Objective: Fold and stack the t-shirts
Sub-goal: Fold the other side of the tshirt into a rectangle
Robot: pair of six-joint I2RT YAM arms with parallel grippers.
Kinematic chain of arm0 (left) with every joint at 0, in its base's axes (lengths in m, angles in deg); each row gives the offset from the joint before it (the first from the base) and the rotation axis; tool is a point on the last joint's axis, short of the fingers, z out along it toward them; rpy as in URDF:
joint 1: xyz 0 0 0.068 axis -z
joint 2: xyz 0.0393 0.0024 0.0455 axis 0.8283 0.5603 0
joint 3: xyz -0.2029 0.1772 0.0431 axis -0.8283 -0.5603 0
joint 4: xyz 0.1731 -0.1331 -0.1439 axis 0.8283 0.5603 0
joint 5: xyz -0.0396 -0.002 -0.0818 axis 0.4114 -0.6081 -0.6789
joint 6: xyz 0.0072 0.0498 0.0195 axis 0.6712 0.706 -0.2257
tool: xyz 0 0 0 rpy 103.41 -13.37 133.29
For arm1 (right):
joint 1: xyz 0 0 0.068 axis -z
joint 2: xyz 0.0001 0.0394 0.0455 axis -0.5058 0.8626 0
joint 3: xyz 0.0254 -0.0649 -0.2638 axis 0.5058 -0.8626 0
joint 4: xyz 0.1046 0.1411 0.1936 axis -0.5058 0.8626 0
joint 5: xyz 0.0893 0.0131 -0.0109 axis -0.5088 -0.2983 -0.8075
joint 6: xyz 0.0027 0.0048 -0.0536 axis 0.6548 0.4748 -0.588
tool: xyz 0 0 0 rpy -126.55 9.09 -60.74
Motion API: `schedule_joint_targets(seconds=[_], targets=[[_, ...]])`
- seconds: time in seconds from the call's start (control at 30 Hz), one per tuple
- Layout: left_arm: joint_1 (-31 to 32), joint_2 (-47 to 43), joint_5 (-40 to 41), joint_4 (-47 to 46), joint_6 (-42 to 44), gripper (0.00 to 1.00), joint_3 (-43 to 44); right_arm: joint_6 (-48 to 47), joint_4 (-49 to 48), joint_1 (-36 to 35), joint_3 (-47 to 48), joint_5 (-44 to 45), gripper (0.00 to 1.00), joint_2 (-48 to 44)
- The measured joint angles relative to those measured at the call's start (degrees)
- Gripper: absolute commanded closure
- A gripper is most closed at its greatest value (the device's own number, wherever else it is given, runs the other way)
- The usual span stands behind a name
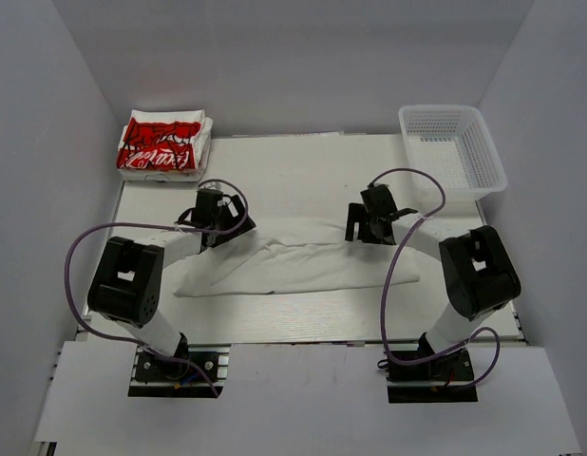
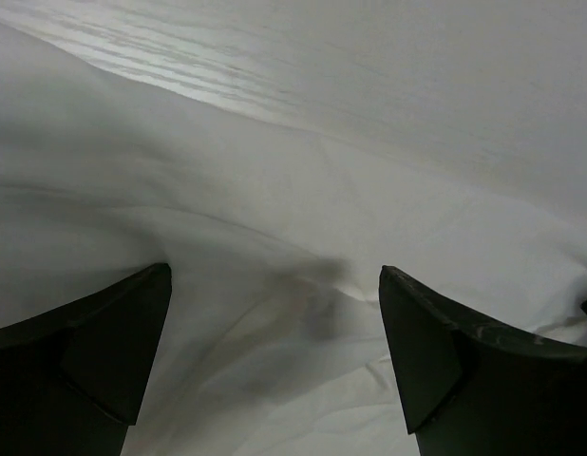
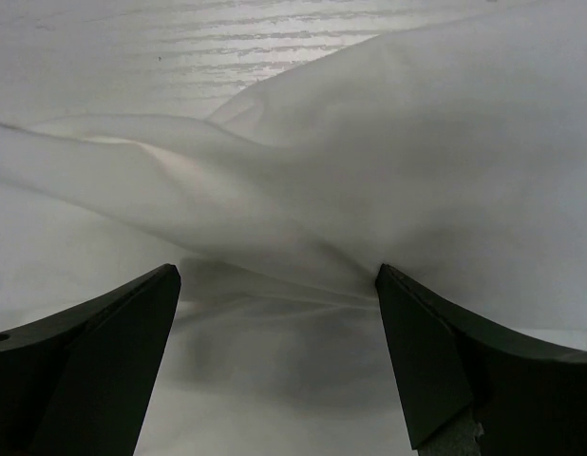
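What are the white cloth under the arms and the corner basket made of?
White t-shirt: soft matte cloth, likely cotton; it lies in loose folds and creases. Basket: probably stiff white plastic, judging by its even moulded mesh walls.

text | folded t-shirt (image 1: 162, 144), red print: white lettering, reads Coca-Cola

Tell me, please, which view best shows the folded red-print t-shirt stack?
The top external view: the stack sits whole at far left, print visible. Both wrist views miss it, showing the plain white t-shirt instead.
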Motion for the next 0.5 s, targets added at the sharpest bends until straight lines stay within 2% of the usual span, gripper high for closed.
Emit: schedule_joint_targets(seconds=[0.2,0.37,0.5], targets=[[3.4,-2.5,-4.3,-4.9,1.9,0.0,-3.7,1.2,-1.6,0.1,-4.0,0.2,0.1,-3.0],[7.1,-7.7,-6.0,-5.5,2.3,0.0,-7.6,2.7,-3.9,0.1,-6.2,0.3,0.1,-4.5],[9.4,-8.5,-7.4,-5.3,3.2,0.0,-8.1,3.4,-5.0,0.1,-7.5,0.3,0.1,-5.5]])
